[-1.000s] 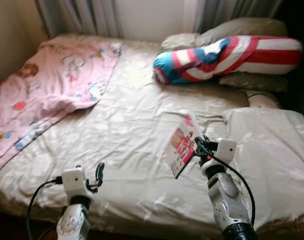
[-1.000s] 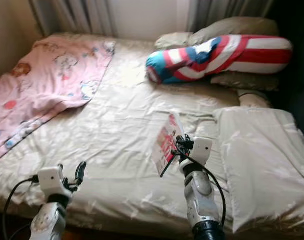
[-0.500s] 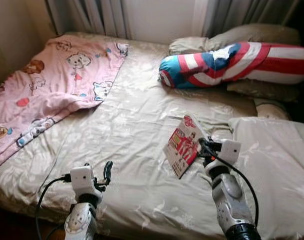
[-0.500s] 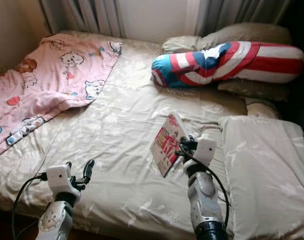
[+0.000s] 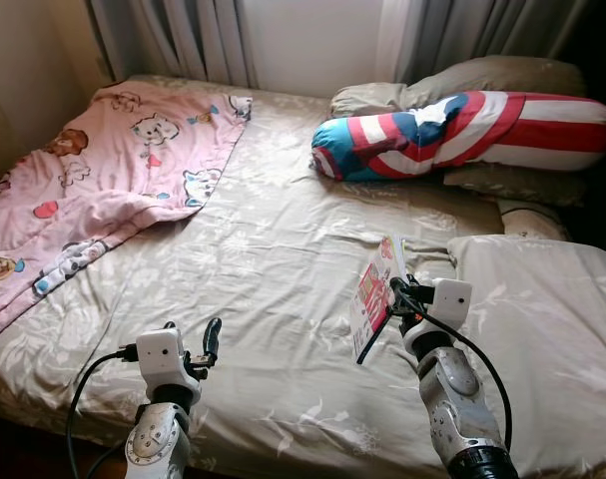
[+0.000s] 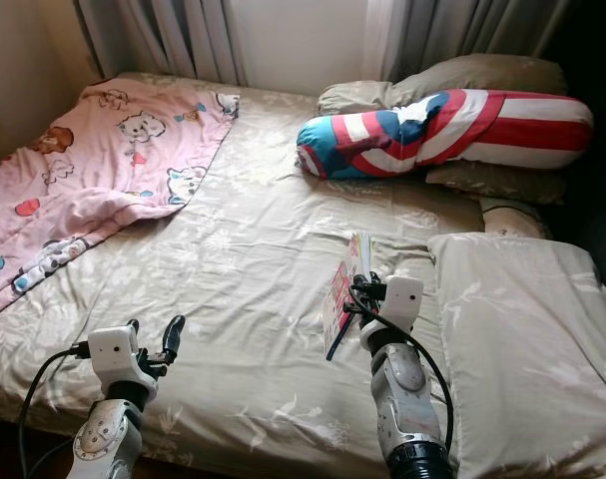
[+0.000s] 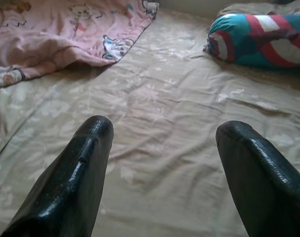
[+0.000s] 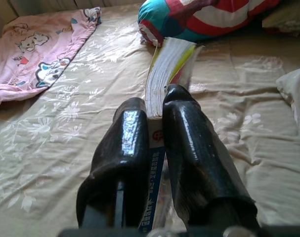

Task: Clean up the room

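1. The book is a thin paperback with a red, pink and white cover; the right wrist view shows its pale page block edged with a yellowish strip and a blue-and-white band with print at the held end.
2. It is held up off the bed, standing on edge, its cover turned toward the robot's left. Its long axis runs from the low end near the robot up and away toward the head of the bed, tilted rather than flat.
3. The right gripper is clamped on the near part of the book, one black finger pressed to each face, with most of the book sticking out past the fingertips.
4. Book and gripper are above the beige floral sheet, right of the bed's middle and just beside a beige pillow on the robot's right.
5. The left gripper hovers over the near edge of the sheet, its two fingers spread wide with nothing between them.
6. Farther off, a bolster in red and white stripes with a blue end lies across the head of the bed, against more beige pillows.
7. A pink blanket with cartoon animals covers the far left part of the bed.
8. Grey curtains hang behind the bed.
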### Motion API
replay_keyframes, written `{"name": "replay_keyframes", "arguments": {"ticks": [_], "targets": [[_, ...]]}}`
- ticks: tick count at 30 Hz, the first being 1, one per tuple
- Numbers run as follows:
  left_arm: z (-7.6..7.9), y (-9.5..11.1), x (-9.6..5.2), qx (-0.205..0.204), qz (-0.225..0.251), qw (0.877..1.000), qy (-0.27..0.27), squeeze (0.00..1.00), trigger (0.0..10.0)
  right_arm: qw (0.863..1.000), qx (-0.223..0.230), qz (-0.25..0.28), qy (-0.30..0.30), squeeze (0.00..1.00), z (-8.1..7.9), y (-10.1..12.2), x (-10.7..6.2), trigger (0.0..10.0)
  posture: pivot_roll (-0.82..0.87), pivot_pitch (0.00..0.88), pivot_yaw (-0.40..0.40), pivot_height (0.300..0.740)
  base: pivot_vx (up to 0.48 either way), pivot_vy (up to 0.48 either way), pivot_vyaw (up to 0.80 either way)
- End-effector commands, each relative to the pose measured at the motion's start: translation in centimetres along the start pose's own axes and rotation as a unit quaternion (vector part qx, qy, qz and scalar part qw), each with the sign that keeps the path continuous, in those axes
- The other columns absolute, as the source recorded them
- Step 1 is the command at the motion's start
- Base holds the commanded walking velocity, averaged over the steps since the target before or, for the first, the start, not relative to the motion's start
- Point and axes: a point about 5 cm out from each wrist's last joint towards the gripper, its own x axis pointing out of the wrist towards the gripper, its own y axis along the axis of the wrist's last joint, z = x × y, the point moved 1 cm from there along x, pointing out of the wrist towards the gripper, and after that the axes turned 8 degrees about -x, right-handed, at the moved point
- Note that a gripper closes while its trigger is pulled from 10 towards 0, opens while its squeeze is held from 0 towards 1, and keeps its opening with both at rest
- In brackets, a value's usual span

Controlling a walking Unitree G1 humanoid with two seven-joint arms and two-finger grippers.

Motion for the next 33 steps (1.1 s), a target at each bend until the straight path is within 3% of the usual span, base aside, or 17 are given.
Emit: {"name": "replay_keyframes", "arguments": {"ticks": [1, 10, 13, 18, 26, 33], "targets": [[-0.1, -0.3, -0.3, 0.001, -0.010, 1.000, 0.002, 0.00, 10.0, 1.000, 0.000, 0.020, -0.004, 0.00, 0.0, 0.7, 0.2, 10.0, -0.01, 0.114, -0.046, 0.670, 0.000, 0.000, 0.00], [-0.2, -0.2, -0.4, 0.002, -0.011, 1.000, 0.002, 0.00, 10.0, 1.000, -0.009, 0.004, -0.008, 0.00, 0.3, 0.3, 0.2, 10.0, -0.01, 0.117, -0.044, 0.670, 0.000, 0.000, 0.00], [-0.2, -0.2, -0.4, 0.002, -0.010, 1.000, 0.002, 0.00, 10.0, 1.000, -0.009, 0.006, -0.003, 0.00, 0.1, 0.4, 0.2, 10.0, -0.01, 0.117, -0.044, 0.645, 0.000, 0.000, 0.00], [-0.2, -0.2, -0.4, 0.004, -0.011, 1.000, 0.003, 0.00, 10.0, 1.000, -0.005, 0.013, -0.001, 0.00, 0.0, 0.4, 0.3, 10.0, 0.00, 0.119, -0.044, 0.645, 0.000, 0.000, 0.00], [-0.5, -0.1, -0.5, 0.007, -0.012, 1.000, 0.005, 0.00, 10.0, 0.999, 0.010, -0.006, 0.047, 0.00, -1.2, 0.2, 1.0, 10.0, 0.01, 0.126, -0.041, 0.645, 0.000, 0.000, 0.00], [-0.7, 0.0, -0.8, 0.011, -0.013, 1.000, 0.006, 0.00, 10.0, 0.992, 0.049, 0.003, 0.113, 0.00, -2.6, 1.8, 2.6, 10.0, 0.02, 0.132, -0.036, 0.645, 0.000, 0.000, 0.00]]}}
